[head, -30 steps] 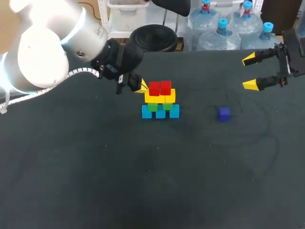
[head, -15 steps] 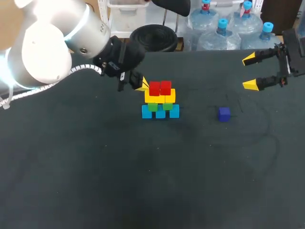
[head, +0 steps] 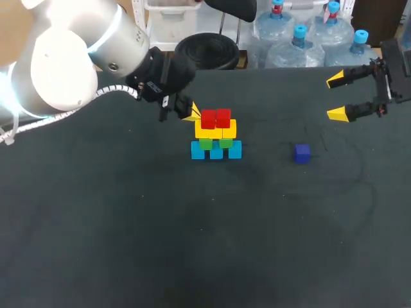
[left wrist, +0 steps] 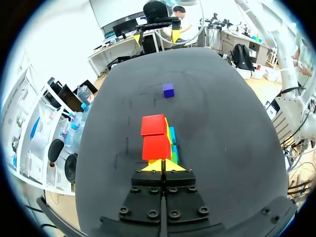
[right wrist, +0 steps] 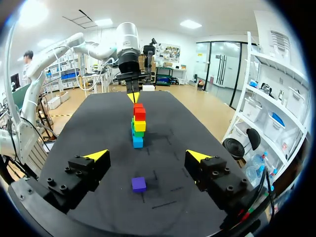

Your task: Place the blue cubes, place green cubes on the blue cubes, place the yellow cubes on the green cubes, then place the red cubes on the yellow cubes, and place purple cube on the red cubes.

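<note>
Right gripper (right wrist: 148, 156): fingers spread wide, nothing touching them. Purple cube (right wrist: 138, 184) sits on the table (right wrist: 94, 123) between the two fingers, apart from both. Straight ahead, well past the cube: stack (right wrist: 138, 126), blue (right wrist: 138, 142) at the base, then green (right wrist: 135, 132), yellow (right wrist: 140, 125), red (right wrist: 140, 113) on top. Left gripper (right wrist: 132, 98) hangs over the stack's far side, yellow tips together, right at the top red. Can't tell if it's touching.
</note>
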